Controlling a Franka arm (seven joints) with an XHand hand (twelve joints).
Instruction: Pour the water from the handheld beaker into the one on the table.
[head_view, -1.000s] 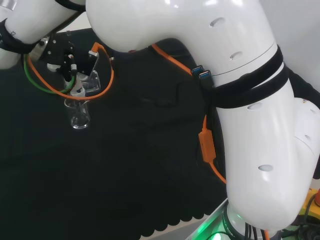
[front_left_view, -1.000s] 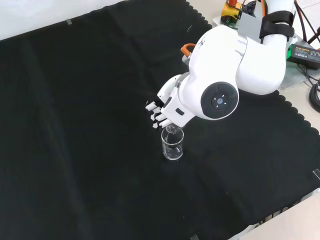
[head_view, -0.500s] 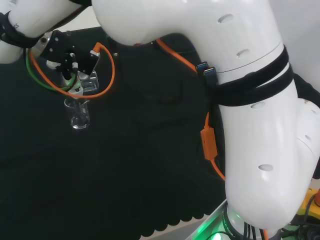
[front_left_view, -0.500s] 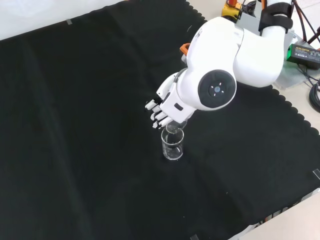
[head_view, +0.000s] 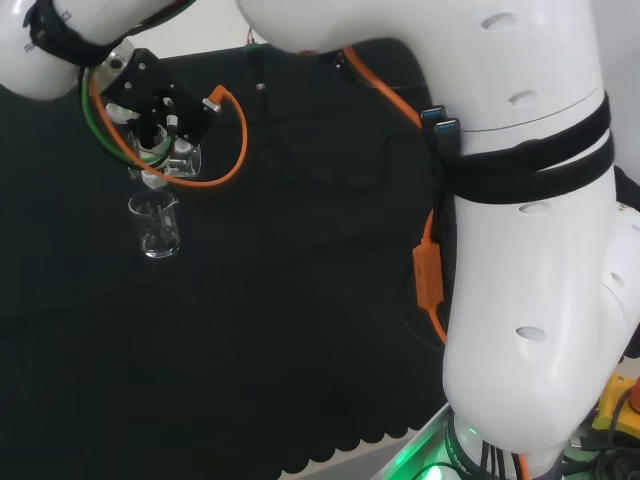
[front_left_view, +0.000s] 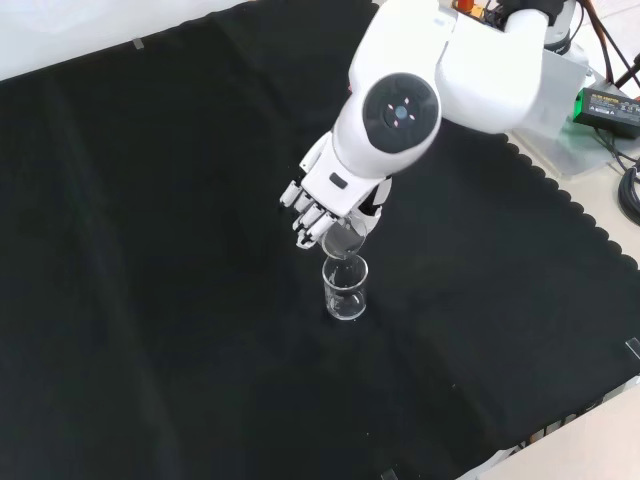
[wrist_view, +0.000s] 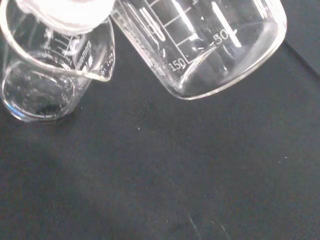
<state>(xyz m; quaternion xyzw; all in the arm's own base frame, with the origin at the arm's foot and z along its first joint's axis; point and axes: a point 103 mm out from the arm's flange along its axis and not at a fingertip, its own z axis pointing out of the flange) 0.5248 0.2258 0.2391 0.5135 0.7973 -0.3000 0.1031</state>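
Observation:
A clear glass beaker (front_left_view: 345, 289) stands upright on the black cloth (front_left_view: 150, 250), also seen in the head view as the table beaker (head_view: 156, 228) and up close in the wrist view as the standing beaker (wrist_view: 45, 75). Just above it the hand (front_left_view: 318, 205) is curled round a second clear beaker (front_left_view: 345, 240), tipped with its mouth toward the standing one. In the head view the hand (head_view: 150, 105) holds the tilted beaker (head_view: 175, 160) above the table beaker's rim. The held beaker (wrist_view: 210, 45) looks nearly drained in the wrist view.
The arm's big white links (head_view: 480, 200) take up the right of the head view, with an orange cable (head_view: 428, 280) along them. In the front view the white link with a grey cap (front_left_view: 400, 110) stands over the hand. Boxes and cables (front_left_view: 600, 100) lie past the cloth's far right edge.
The arm has risen and swung, lifting the hand and the held beaker a little higher above the standing beaker. The standing beaker has stayed in place.

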